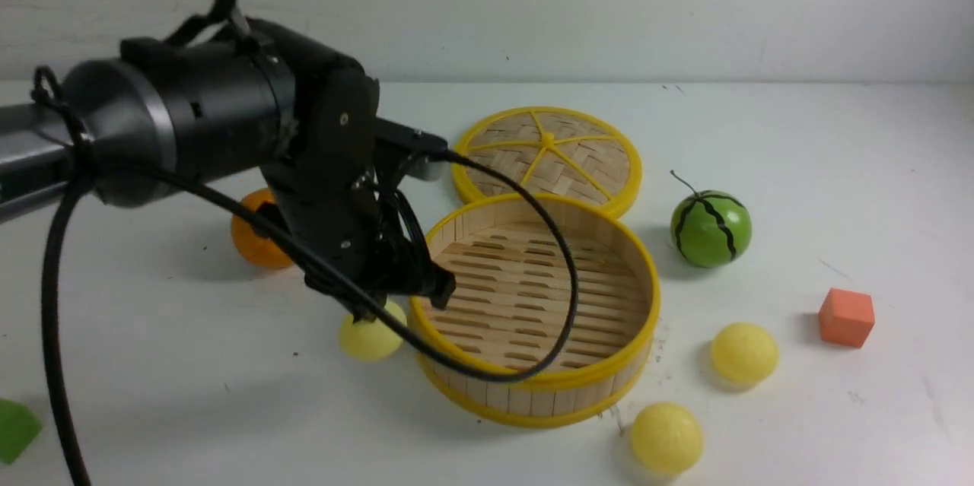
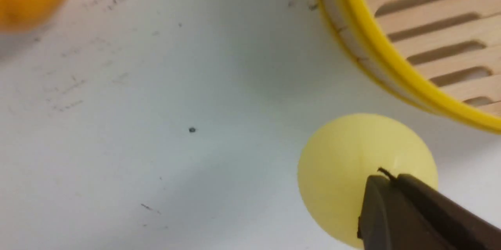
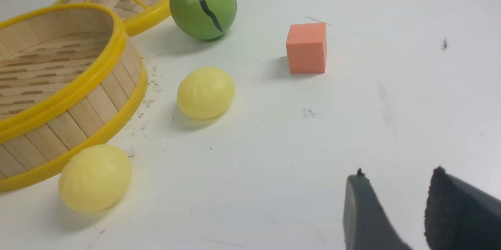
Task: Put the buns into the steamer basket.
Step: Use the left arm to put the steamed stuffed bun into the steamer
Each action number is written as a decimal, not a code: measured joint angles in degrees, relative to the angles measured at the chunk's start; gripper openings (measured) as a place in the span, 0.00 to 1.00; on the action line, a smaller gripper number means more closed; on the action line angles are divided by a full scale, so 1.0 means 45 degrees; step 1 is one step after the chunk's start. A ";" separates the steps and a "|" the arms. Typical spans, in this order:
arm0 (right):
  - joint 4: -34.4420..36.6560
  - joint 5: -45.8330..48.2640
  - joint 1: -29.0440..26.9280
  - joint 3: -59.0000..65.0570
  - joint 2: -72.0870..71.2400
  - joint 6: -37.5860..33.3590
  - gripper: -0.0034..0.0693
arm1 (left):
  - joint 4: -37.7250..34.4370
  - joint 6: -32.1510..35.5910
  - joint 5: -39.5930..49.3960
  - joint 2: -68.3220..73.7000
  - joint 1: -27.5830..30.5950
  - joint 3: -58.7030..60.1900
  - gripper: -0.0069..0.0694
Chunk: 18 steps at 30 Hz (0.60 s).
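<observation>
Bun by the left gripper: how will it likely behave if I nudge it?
The bun looks round and smooth, so it may roll when pushed. Its glossy skin could slip against the shut left gripper. The basket beside it might stop it one way.

Legible texts, labels, brands, numbers or signs: none could be read in any of the three views, from edge to edge of each frame.

Tabletop robot workspace, black cabled arm, white scuffed tabletop
</observation>
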 joint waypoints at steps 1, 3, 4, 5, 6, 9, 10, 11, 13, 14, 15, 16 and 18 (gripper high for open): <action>0.0000 0.0000 0.0000 0.0000 0.0000 0.0000 0.38 | 0.0012 0.0000 0.0190 -0.0128 0.0000 -0.0284 0.07; 0.0000 0.0000 0.0000 0.0000 0.0000 0.0000 0.38 | 0.0044 0.0000 0.0322 -0.0134 0.0000 -0.0387 0.07; 0.0000 0.0000 0.0000 0.0000 0.0000 0.0000 0.38 | 0.0044 0.0000 0.0469 -0.0134 0.0000 -0.0402 0.07; 0.0000 0.0000 0.0000 0.0000 0.0000 0.0000 0.38 | 0.0044 0.0000 0.0508 -0.0123 0.0000 -0.0402 0.07; 0.0000 0.0000 0.0000 0.0000 0.0000 0.0000 0.38 | 0.0044 0.0000 0.0508 -0.0123 0.0000 -0.0402 0.07; 0.0000 0.0000 0.0000 0.0000 0.0000 0.0000 0.38 | -0.0049 0.0000 0.0420 -0.0123 0.0000 -0.0523 0.07; 0.0000 0.0000 0.0000 0.0000 0.0000 0.0000 0.38 | -0.0157 0.0020 0.0420 -0.0123 0.0000 -0.0597 0.07; 0.0000 0.0000 0.0000 0.0000 0.0000 0.0000 0.38 | -0.0248 0.0084 0.0411 -0.0111 0.0000 -0.0689 0.07; 0.0000 0.0000 0.0000 0.0000 0.0000 0.0000 0.38 | -0.0758 0.0526 0.0411 -0.0054 0.0000 -0.1361 0.07; 0.0000 0.0000 0.0000 0.0000 0.0000 0.0000 0.38 | -0.0758 0.0563 0.0411 -0.0054 0.0000 -0.1361 0.07; 0.0000 0.0000 0.0000 0.0000 0.0000 0.0000 0.38 | -0.1086 0.0858 0.0368 0.0113 0.0000 -0.1933 0.07; 0.0000 0.0000 0.0000 0.0000 0.0000 0.0000 0.38 | -0.1239 0.1016 0.0318 0.0292 0.0000 -0.2322 0.07; 0.0000 0.0000 0.0000 0.0000 0.0000 0.0000 0.38 | -0.1396 0.1293 0.0273 0.0812 0.0000 -0.3084 0.07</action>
